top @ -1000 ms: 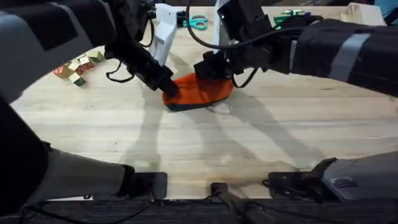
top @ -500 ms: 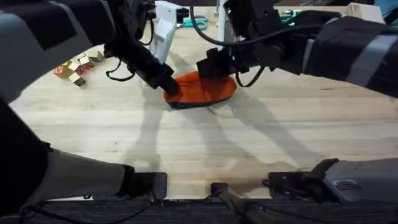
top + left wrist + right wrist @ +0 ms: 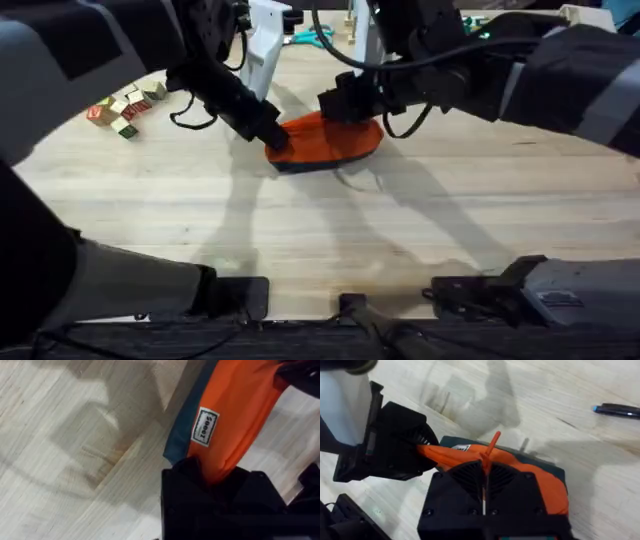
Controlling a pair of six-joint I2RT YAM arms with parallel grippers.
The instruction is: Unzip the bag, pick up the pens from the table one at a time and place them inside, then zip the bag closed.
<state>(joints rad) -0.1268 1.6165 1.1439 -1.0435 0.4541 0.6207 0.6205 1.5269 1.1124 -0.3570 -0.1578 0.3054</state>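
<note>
Left gripper (image 3: 215,480) pinches the bag (image 3: 325,143) end as an anchor. Right gripper (image 3: 485,482) is clamped on the pull tab (image 3: 490,447), likely so the zipper runs without dragging the bag.

1. We see the desk (image 3: 330,230) evenly and brightly lit from above, without harsh glare.
2. We note soft, grey, overlapping shadows of the arms spreading across the planks toward the camera.
3. We find the arm sections close under the overhead camera large, dark and blurred.
4. In both wrist views we see the nearest black housings slightly out of focus.
</note>
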